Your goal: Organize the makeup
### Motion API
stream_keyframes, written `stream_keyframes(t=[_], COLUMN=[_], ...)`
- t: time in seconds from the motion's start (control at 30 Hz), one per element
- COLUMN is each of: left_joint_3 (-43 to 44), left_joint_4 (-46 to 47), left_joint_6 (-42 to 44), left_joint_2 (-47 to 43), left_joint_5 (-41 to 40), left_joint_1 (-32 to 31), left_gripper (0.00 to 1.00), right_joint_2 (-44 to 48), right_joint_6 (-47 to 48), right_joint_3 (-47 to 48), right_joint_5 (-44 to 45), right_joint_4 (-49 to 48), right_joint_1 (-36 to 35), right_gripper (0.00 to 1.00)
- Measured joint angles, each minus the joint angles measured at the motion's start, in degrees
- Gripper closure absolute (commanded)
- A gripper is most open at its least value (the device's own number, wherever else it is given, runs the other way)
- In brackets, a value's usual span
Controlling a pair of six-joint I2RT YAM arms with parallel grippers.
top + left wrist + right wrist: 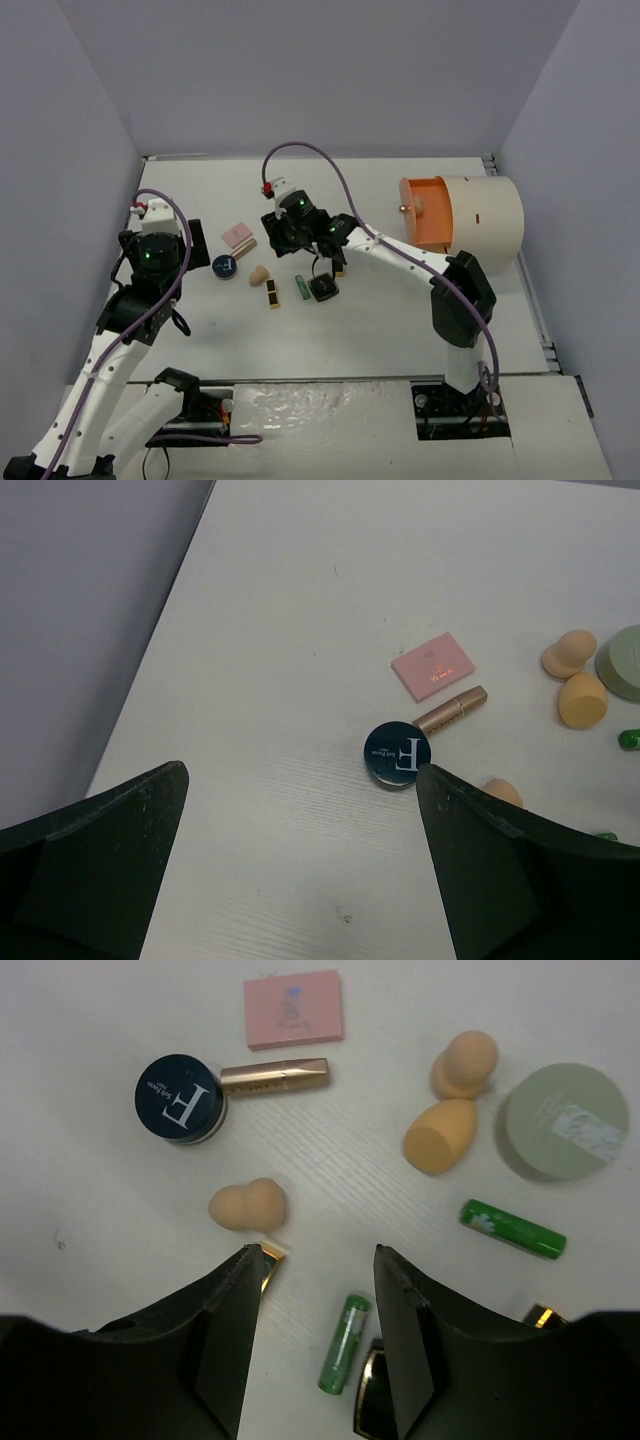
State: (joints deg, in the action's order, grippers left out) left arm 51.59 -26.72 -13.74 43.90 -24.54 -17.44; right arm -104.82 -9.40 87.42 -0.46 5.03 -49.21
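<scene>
The makeup lies mid-table. In the right wrist view I see a pink palette [294, 1008], a rose tube [275, 1075], a blue compact [178, 1110], three peach sponges [247, 1205], a green compact [563, 1122], two green tubes [512, 1228], a black-gold lipstick [270, 1263] and a black compact [370, 1400]. My right gripper [318, 1252] hovers open and empty above them, the lipstick under its left finger; from above it [285, 238] covers the green compact. My left gripper [300, 770] is open and empty over bare table, its right fingertip beside the blue compact [397, 753].
A large cream drum [485, 220] lies at the back right with an orange drawer [425, 212] pulled out toward the makeup. Grey walls close in the left, back and right sides. The table [400, 320] runs bare toward the near edge.
</scene>
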Motion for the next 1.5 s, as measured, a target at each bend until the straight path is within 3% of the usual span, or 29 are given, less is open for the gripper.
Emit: stream_keyframes(t=[0.3,0.53,0.63,0.67,0.77,0.83,0.97,1.17,1.33,1.5], left_joint_3=[0.0,0.0,0.0,0.0,0.0,0.0,0.0,0.0,0.0,0.0], left_joint_4=[0.0,0.0,0.0,0.0,0.0,0.0,0.0,0.0,0.0,0.0], left_joint_6=[0.0,0.0,0.0,0.0,0.0,0.0,0.0,0.0,0.0,0.0], left_joint_2=[-1.4,-1.3,-1.3,-1.3,-1.3,-1.3,-1.3,-1.3,-1.2,-1.1], left_joint_5=[-1.0,-1.0,-1.0,-1.0,-1.0,-1.0,-1.0,-1.0,-0.7,-0.4], left_joint_1=[0.3,0.4,0.4,0.4,0.5,0.6,0.6,0.6,0.6,0.6], left_gripper=[0.03,0.03,0.03,0.03,0.03,0.03,0.03,0.03,0.03,0.03], right_joint_2=[-15.0,-20.5,-21.5,-21.6,-21.6,-21.6,-21.1,-13.5,1.1,17.1], right_joint_6=[-3.5,-6.3,-7.2,-7.3,-7.6,-7.5,-7.0,-5.9,-4.7,-4.2], right_joint_3=[4.0,5.2,5.2,5.2,5.2,5.3,5.2,3.3,3.0,2.5], right_joint_5=[-1.4,-1.1,-1.1,-1.1,-1.1,-1.1,-0.5,4.2,13.3,23.3], right_joint_4=[-4.1,-5.8,-7.0,-7.4,-8.2,-8.4,-8.2,-5.9,-2.9,-0.5], right_joint_1=[-3.9,-4.8,-4.8,-4.8,-4.8,-4.8,-4.8,-4.8,-3.2,3.4], right_gripper=[0.56,0.61,0.69,0.79,0.95,1.0,1.0,1.0,1.0,1.0])
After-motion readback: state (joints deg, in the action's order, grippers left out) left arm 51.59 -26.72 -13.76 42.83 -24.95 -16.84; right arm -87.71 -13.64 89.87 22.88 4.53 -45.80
